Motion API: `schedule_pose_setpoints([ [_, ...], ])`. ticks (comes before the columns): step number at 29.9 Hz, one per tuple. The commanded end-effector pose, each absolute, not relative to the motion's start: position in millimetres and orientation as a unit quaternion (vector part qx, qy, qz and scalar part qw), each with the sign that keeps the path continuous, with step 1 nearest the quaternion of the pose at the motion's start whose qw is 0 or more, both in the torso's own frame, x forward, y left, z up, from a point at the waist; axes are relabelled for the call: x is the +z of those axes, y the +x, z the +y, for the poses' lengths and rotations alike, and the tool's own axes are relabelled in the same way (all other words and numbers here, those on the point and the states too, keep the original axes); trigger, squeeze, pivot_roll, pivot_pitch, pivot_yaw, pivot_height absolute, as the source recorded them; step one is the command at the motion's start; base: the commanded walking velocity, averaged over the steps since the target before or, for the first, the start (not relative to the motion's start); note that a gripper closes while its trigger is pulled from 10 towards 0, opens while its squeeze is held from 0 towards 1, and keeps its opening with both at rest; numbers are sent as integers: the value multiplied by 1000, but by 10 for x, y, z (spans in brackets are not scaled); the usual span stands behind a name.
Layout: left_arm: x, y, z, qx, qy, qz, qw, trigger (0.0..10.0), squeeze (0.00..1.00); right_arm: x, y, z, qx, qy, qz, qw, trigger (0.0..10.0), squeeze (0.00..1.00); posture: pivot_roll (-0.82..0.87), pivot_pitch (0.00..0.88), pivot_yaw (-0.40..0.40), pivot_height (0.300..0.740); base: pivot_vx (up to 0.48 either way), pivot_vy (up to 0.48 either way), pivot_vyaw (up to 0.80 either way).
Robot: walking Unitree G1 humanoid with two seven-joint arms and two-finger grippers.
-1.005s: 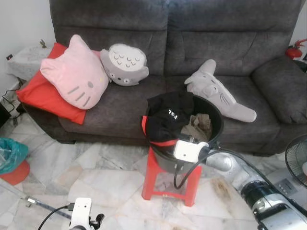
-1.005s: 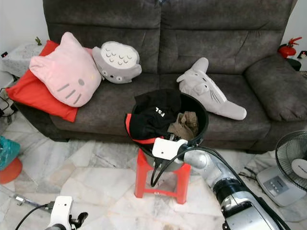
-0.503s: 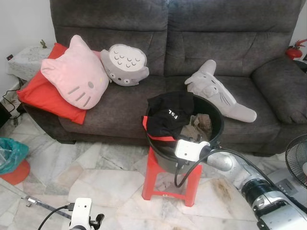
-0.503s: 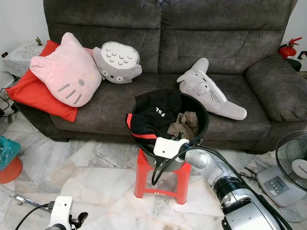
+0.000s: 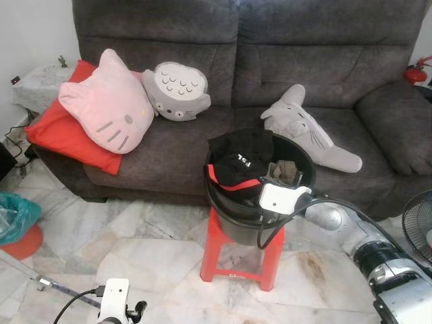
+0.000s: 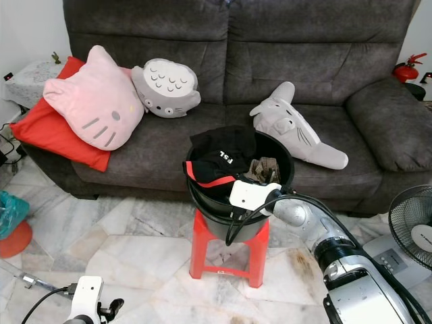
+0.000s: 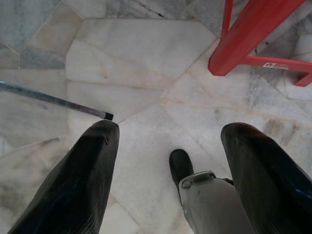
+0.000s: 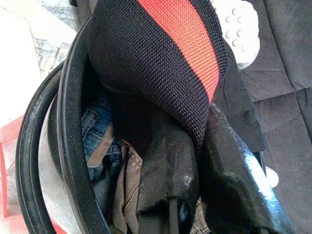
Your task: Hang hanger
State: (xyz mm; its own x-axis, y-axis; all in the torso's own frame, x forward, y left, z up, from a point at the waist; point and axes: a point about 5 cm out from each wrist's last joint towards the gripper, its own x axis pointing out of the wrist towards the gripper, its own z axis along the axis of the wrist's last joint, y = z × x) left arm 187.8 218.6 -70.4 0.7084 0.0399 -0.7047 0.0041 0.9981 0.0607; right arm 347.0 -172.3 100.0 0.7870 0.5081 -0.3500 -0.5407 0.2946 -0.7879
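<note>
A black bucket (image 5: 233, 219) full of clothes stands on a red stool (image 5: 223, 260) on the marble floor (image 5: 135, 250), just in front of a dark grey sofa (image 5: 270, 67). The right gripper (image 8: 195, 195) reaches into the bucket from the right, its 2 black fingers (image 8: 234, 180) closed on the black garment with a red stripe (image 8: 161, 53) that drapes over the bucket's left rim; beneath it lie a khaki piece and denim. No hanger can be made out in these views, so its place cannot be told. The left gripper (image 7: 165, 170) hangs low at the near left above the floor, fingers spread apart and holding nothing, with a thin metal rod (image 7: 53, 100) lying on the tiles nearby. On the sofa rest a pink cat cushion (image 5: 108, 101) on a red pillow (image 5: 61, 131), a grey round plush (image 5: 177, 91) beside it, and a grey long-eared plush (image 5: 304, 128) to the right. A fan (image 6: 412, 236) stands at the far right edge
</note>
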Motion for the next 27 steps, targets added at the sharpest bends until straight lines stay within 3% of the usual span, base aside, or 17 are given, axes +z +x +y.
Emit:
schedule_pose_setpoints([
  [1,-725,1850,2183,8,34,391,920,10000,0,1168,3525,-1755,320,-504,-6,803,0,0,-79,0,9,740,0,0,0],
  [4,-724,1855,2177,8,33,391,920,10000,0,1317,3574,-1909,295,-524,-11,799,0,0,-83,0,9,740,0,0,0],
  [10,-731,1860,2141,4,32,392,919,10000,0,1922,3684,-2383,225,-609,-23,760,0,0,-107,0,5,740,0,0,0],
  [11,-736,1858,2122,3,30,393,919,10000,0,2053,3696,-2451,214,-627,-23,749,2863,0,-111,0,4,740,0,0,0],
  [14,-737,1857,2116,2,30,393,919,10000,0,2082,3695,-2463,212,-632,-23,745,2863,0,-111,0,3,740,0,0,0],
  [15,-739,1855,2114,5,26,393,919,10000,0,2193,3706,-2473,207,-638,-31,741,10000,0,-110,0,2,740,0,0,0],
  [21,-743,1848,2113,5,27,394,919,10000,0,2437,3748,-2473,181,-652,-60,734,10000,0,-109,0,1,740,0,0,0],
  [27,-746,1836,2124,6,29,395,918,10000,0,2872,3809,-2472,97,-682,-123,714,10000,0,-106,0,-3,740,0,0,0],
])
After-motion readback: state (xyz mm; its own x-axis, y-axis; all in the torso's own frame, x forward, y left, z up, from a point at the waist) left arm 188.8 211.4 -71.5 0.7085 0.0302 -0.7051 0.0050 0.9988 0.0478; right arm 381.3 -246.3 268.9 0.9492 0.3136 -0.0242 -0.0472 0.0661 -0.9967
